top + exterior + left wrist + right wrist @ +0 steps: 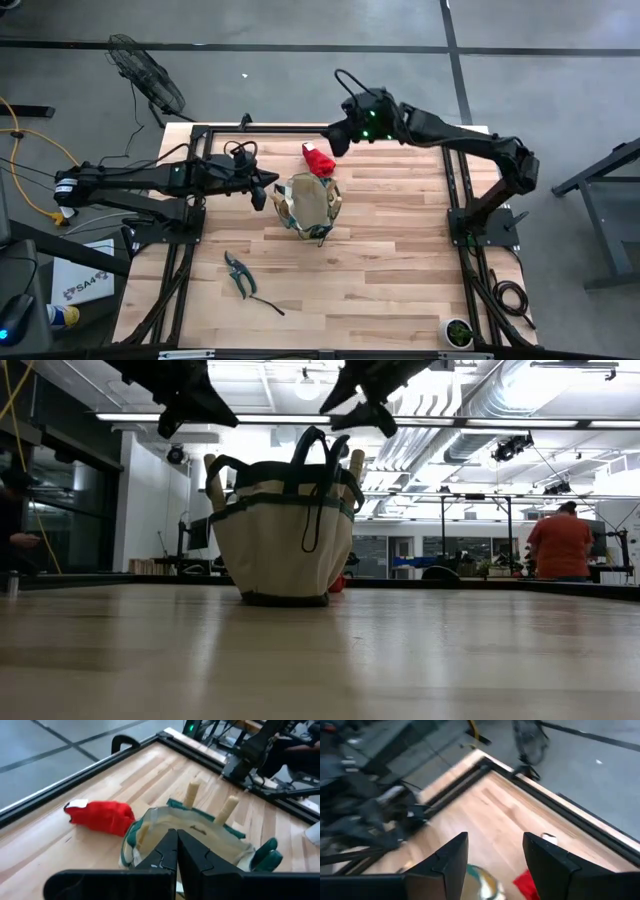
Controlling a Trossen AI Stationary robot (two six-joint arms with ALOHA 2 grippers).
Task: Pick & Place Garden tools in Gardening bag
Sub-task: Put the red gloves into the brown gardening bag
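Two arms hang over the wooden table (380, 260), and we find the gardening bag (308, 205) standing upright near its middle, loop handles up. From the left wrist view we see three pale wooden tool handles (191, 794) poking out of the bag. Our left gripper (266, 189) hovers just beside the bag on its left, its fingers (167, 852) pressed together and holding nothing. Our right gripper (338, 140) hangs above the far part of the table, beyond the bag, with its fingers (451, 857) spread apart and empty. The red glove (318, 160) lies flat on the table just beyond the bag, near and below the right gripper. We spot the dark-handled pruning shears (238, 272) lying on the near part of the table, well apart from the bag, with a thin dark tool (268, 304) just beside them. In the low view a person in an orange shirt (560, 545) stands far behind.
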